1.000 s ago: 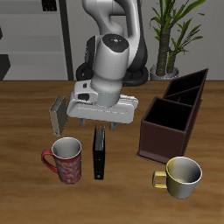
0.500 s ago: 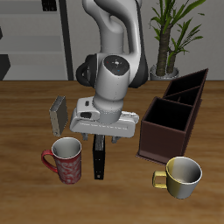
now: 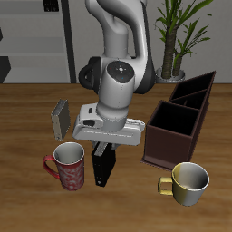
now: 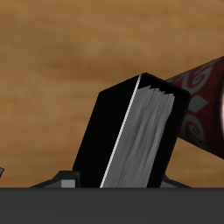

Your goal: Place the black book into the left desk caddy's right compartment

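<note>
black book (image 3: 104, 169) is seen in the lower centre of the exterior frame, directly under the gripper (image 3: 107, 145), tilted with its upper end tucked beneath the gripper body and its lower end toward the table's front edge. in the wrist view the black book (image 4: 131, 136) fills the middle, its dark cover and grey page edges rising between the finger bases, so it is judged to be clamped between the fingers; the fingertips themselves are hidden, and whether the book's low end is touching the table (image 3: 27, 118) cannot be told. the jaws are judged to be drawn in only as far as the slim book allows, with nothing else touched.

the grip at one end is probably chosen so that the book can hang upright and be lowered edge-first into a deep section. the red mug (image 3: 67, 165) stands just beside the book, at the lower left of the exterior frame, and appears close to it in the wrist view, so a straight lift is called for before any sideways travel. the left desk caddy (image 3: 181, 122) sits at the centre right of the exterior frame, well apart from the book, and its right compartment (image 3: 177, 122) is open and unoccupied. the carry to the caddy is not yet done.
</note>
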Available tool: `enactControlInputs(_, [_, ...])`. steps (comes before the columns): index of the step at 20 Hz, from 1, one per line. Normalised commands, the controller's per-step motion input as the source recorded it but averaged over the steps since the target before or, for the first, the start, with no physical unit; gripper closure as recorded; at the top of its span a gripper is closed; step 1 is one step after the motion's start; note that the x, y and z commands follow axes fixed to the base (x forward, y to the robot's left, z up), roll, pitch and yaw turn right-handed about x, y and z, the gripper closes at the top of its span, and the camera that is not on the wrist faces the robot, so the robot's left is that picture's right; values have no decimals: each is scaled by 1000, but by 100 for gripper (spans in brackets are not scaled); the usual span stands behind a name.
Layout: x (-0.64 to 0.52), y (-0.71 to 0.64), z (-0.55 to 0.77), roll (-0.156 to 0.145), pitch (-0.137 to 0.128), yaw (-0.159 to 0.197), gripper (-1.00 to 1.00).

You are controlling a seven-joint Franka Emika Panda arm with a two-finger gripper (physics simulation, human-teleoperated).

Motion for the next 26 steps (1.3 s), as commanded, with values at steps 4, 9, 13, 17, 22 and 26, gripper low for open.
enactControlInputs(4, [-58, 6, 41, 10, -2, -9, 100])
enactControlInputs(9, [-81, -32, 198, -2, -24, -4, 100])
enactControlInputs(13, [-276, 103, 479, 20, -79, 13, 100])
enactControlInputs(17, [-317, 99, 509, 19, -73, 14, 100])
enactControlInputs(22, [-308, 110, 455, 18, -53, 39, 100])
enactControlInputs(26, [-315, 33, 434, 1, -44, 12, 100])
